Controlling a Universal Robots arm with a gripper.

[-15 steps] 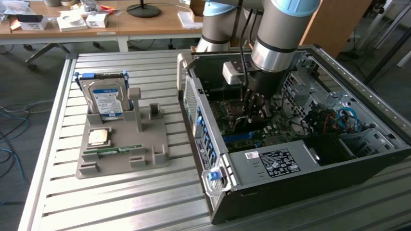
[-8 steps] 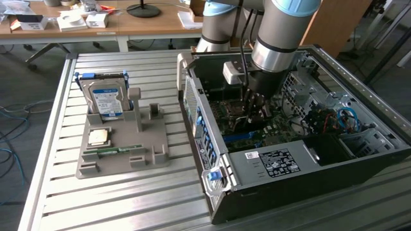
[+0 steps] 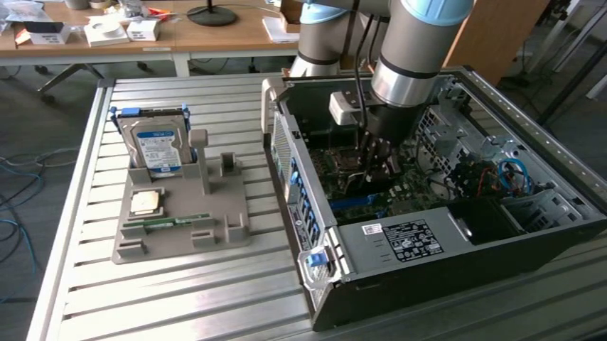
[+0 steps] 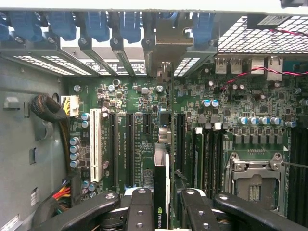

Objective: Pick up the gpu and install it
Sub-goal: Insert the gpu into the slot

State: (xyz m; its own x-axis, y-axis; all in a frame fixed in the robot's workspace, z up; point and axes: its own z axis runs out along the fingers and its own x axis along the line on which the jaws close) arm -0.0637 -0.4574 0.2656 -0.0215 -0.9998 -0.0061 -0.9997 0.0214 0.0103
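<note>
Install step: claw [image 4: 164, 202] clamped on gpu [image 4: 161, 173], edge-on above motherboard [image 4: 231, 103] inside case [image 3: 399, 241]; seating needs edge held square, pushed straight in.

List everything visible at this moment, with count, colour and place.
gpu: one, dark card seen edge-on, between the gripper fingers over the motherboard slots
computer case: one, grey-black, open, on the table at the exterior view's right
motherboard: one, green, inside the case
holder: one, grey, on the table at the exterior view's left
hard drive: one, silver with a blue-white label, standing in the holder
processor chip: one, silver, lying on the holder
memory stick: one, green, lying on the holder
table: one, silvery slatted metal
robot arm: one, silver and blue, reaching into the case
gripper: one, black, closed on the gpu
</note>
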